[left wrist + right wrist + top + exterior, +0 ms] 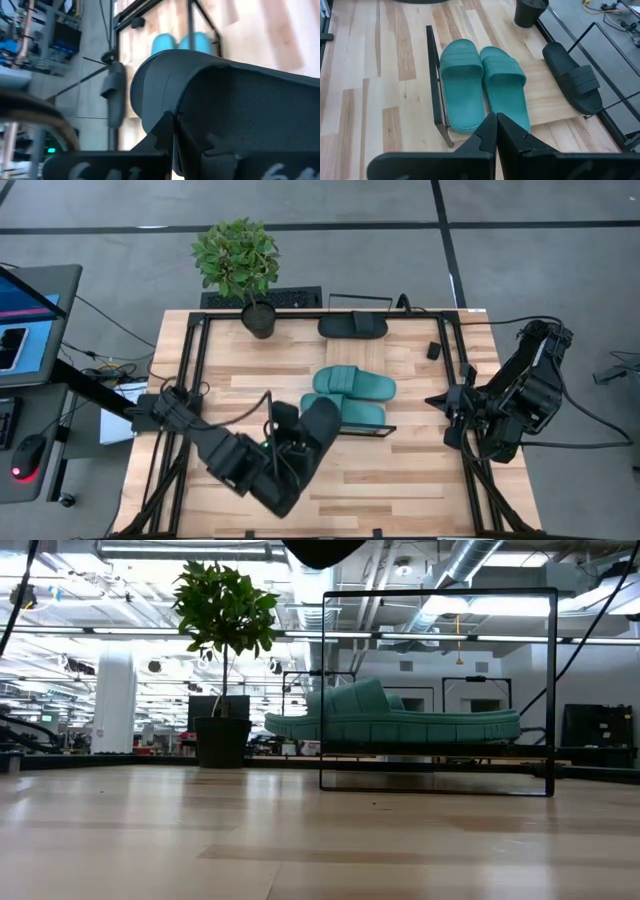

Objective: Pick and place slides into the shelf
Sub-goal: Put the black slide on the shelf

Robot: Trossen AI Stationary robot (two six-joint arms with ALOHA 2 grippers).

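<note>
I see both teal slides (480,87) side by side on the shelf (547,102). My left fingers (172,140) grip a black slide (235,100). My right fingers (496,131) are closed, empty, at the worktop's (400,480) right.

black slide (318,423) half-hidden under left arm

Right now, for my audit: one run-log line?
left gripper: shut on black slide | right gripper: shut, parked | teal slides: on shelf
</note>
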